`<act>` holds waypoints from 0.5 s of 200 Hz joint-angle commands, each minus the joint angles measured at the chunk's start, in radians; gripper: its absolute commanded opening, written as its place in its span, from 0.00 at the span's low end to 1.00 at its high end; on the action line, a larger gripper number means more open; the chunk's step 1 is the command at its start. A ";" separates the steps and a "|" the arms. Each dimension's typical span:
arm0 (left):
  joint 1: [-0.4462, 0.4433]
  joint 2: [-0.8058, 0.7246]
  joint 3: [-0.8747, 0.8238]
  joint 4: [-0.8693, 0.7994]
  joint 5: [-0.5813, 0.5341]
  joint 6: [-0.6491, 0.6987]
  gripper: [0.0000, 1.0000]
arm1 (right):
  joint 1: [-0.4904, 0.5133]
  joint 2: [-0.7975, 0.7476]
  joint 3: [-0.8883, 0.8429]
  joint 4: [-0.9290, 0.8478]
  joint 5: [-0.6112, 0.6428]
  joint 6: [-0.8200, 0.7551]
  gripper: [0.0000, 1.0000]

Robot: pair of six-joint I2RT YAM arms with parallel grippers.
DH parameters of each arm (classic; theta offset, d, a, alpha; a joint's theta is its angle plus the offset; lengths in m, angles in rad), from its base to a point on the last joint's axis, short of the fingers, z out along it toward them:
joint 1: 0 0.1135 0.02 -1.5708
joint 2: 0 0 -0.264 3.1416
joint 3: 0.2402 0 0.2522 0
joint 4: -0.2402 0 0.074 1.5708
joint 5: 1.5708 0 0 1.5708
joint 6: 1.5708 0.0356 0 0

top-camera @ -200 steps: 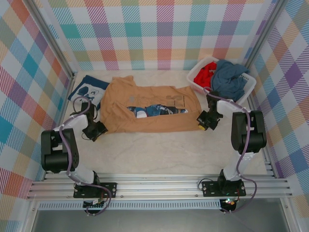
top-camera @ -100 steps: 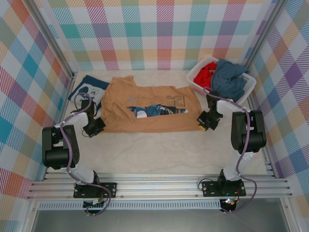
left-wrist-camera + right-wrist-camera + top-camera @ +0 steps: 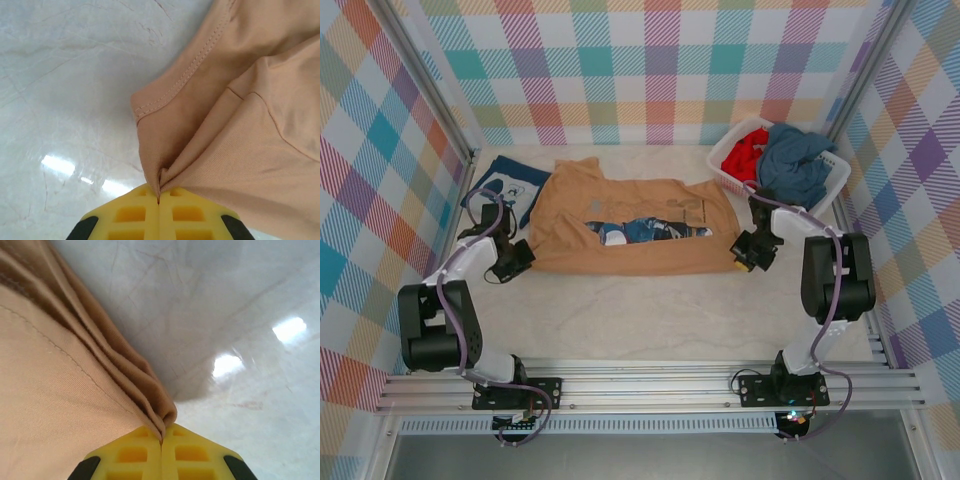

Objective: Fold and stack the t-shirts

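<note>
1. A tan soft-fabric t-shirt (image 3: 640,255) lies spread across the middle of the pale marbled table (image 3: 650,320). Its near part is doubled over towards the far part, and a strip of dark blue-and-white print shows between them.
2. The left gripper (image 3: 159,200) is pressed together, its yellow fingers (image 3: 130,215) pinching a gathered fold of the tan shirt beside a stitched hem. In the top view it sits at the shirt's near left corner.
3. The right gripper (image 3: 161,439) is likewise clamped together, nipping several stacked folds of the same shirt. In the top view it is at the near right corner.
4. Between the two grippers the shirt's near edge runs almost straight.
5. A folded navy t-shirt with a white graphic (image 3: 505,185) lies flat at the far left, just beside the tan shirt.
6. A white slatted plastic basket (image 3: 725,158) stands in the far right corner, near the right arm. It holds a crumpled red t-shirt (image 3: 745,152) and a heaped grey-blue t-shirt (image 3: 795,165).
</note>
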 commanded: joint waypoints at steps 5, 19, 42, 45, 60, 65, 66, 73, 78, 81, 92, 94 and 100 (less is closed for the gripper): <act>-0.011 -0.068 -0.027 -0.110 -0.008 -0.040 0.00 | 0.006 -0.068 -0.044 -0.086 0.029 0.020 0.00; -0.031 -0.092 -0.050 -0.143 -0.034 -0.082 0.00 | 0.007 -0.096 -0.080 -0.100 0.022 0.043 0.00; -0.075 -0.137 -0.098 -0.195 -0.116 -0.190 0.00 | 0.016 -0.141 -0.139 -0.135 0.034 0.093 0.00; -0.080 -0.145 -0.104 -0.204 -0.129 -0.210 0.00 | 0.018 -0.145 -0.146 -0.142 0.040 0.101 0.00; -0.088 -0.175 -0.150 -0.236 -0.154 -0.303 0.00 | 0.018 -0.175 -0.178 -0.173 0.059 0.137 0.00; -0.090 -0.187 -0.166 -0.247 -0.158 -0.336 0.00 | 0.019 -0.187 -0.188 -0.182 0.061 0.146 0.00; -0.091 -0.189 -0.169 -0.248 -0.158 -0.338 0.00 | 0.018 -0.189 -0.190 -0.183 0.062 0.147 0.00; -0.096 -0.202 -0.192 -0.255 -0.152 -0.378 0.00 | 0.020 -0.206 -0.202 -0.199 0.072 0.164 0.00; -0.100 -0.214 -0.209 -0.259 -0.150 -0.403 0.00 | 0.020 -0.217 -0.211 -0.211 0.082 0.177 0.00; -0.103 -0.222 -0.220 -0.263 -0.149 -0.415 0.00 | 0.020 -0.226 -0.216 -0.218 0.086 0.183 0.00; -0.121 -0.259 -0.255 -0.266 -0.146 -0.462 0.00 | 0.019 -0.252 -0.235 -0.243 0.098 0.208 0.00; -0.123 -0.268 -0.261 -0.267 -0.147 -0.471 0.00 | 0.020 -0.257 -0.238 -0.247 0.101 0.212 0.00; -0.130 -0.290 -0.276 -0.268 -0.148 -0.493 0.00 | 0.020 -0.272 -0.246 -0.264 0.110 0.226 0.00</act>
